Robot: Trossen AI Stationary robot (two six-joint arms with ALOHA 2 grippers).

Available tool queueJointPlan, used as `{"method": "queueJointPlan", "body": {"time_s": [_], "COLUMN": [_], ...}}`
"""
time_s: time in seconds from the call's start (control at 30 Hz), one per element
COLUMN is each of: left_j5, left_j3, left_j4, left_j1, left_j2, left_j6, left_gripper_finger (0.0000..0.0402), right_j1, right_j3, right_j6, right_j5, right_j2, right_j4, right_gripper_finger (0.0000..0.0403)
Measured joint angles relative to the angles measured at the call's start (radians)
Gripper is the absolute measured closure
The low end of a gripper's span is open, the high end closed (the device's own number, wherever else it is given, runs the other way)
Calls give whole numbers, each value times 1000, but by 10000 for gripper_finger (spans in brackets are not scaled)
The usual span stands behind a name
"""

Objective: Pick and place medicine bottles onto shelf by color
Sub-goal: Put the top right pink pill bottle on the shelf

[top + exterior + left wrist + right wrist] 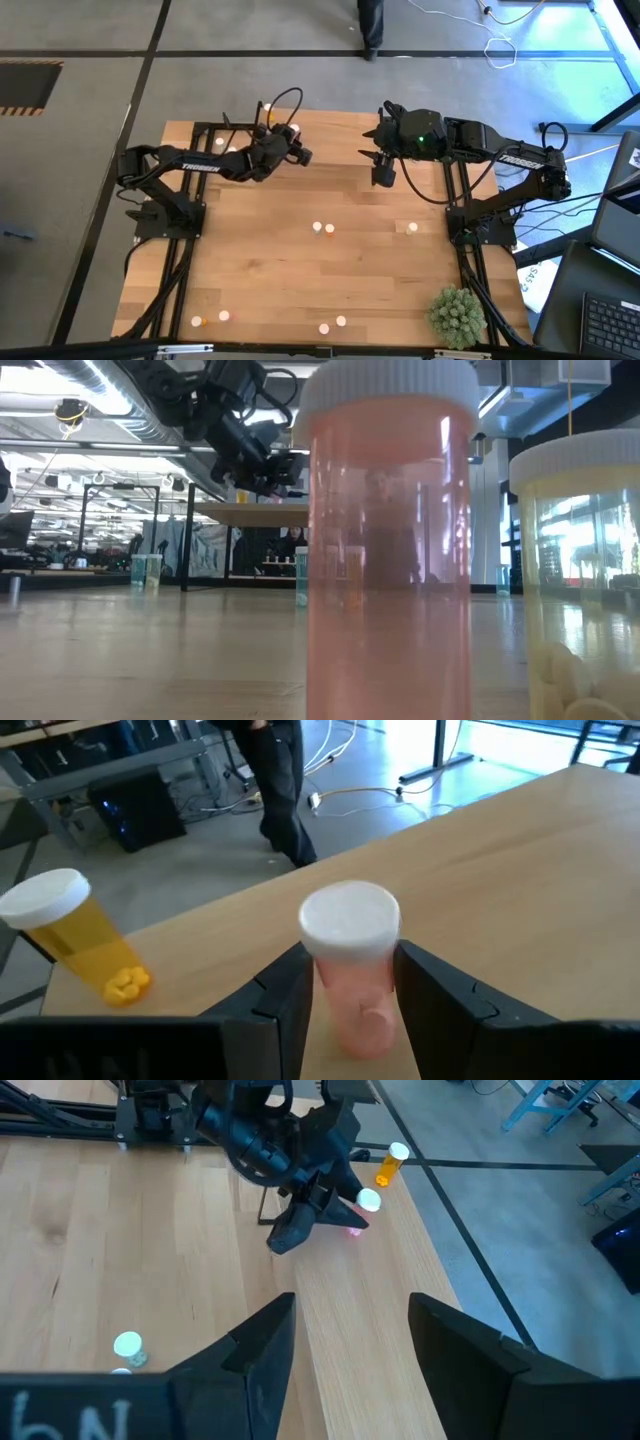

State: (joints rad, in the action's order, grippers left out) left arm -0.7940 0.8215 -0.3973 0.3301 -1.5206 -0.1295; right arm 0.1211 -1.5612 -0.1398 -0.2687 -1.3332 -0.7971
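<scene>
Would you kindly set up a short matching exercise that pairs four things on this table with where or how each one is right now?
Things:
1. pink bottle
2. orange bottle
3. plant ball
4. right pincer

States:
A. open, holding nothing
B. gripped between the left pincer's fingers
C. on the shelf, beside the held bottle
D. at the table's near right corner

Pairs: 1-B, 2-C, 3-D, 4-A
</scene>
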Motion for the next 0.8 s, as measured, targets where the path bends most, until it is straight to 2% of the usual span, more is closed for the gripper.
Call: {"method": "queueJointPlan", "body": {"time_s": [0.8], "left_j5": [-1], "left_j3": [0], "left_j4": [4], "left_j1": [4], "left_j2": [0], "left_j6": [8], "left_gripper_finger": [269], "right_j1": [0], "right_j3": [0], "right_j6": [0], "right_j5": [0], "right_j2": [0], "right_j4": [0], "right_gripper_finger": [205]}}
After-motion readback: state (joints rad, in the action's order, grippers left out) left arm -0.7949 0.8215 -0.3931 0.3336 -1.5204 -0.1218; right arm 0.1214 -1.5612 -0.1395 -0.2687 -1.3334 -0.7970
